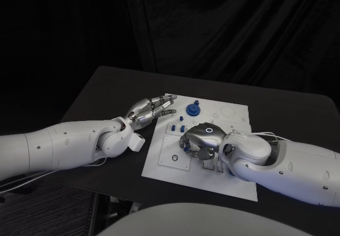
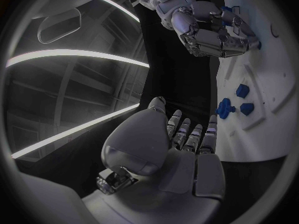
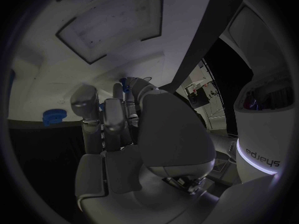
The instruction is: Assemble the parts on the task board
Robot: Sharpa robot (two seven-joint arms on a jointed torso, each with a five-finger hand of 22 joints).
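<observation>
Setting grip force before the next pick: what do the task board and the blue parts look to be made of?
The task board looks like rigid white plastic or painted sheet with a matte finish: flat, even, no glare, with cut recesses. The blue parts, such as the round blue part, look like moulded or printed plastic: solid uniform colour, dull surface. Neither can be confirmed from the look alone.

1 task board (image 1: 177, 169), approx 7 blue parts (image 1: 193, 107), 2 hands (image 1: 150, 111)

black table (image 1: 106, 93), dark curtain bkgd (image 1: 234, 39)
</observation>
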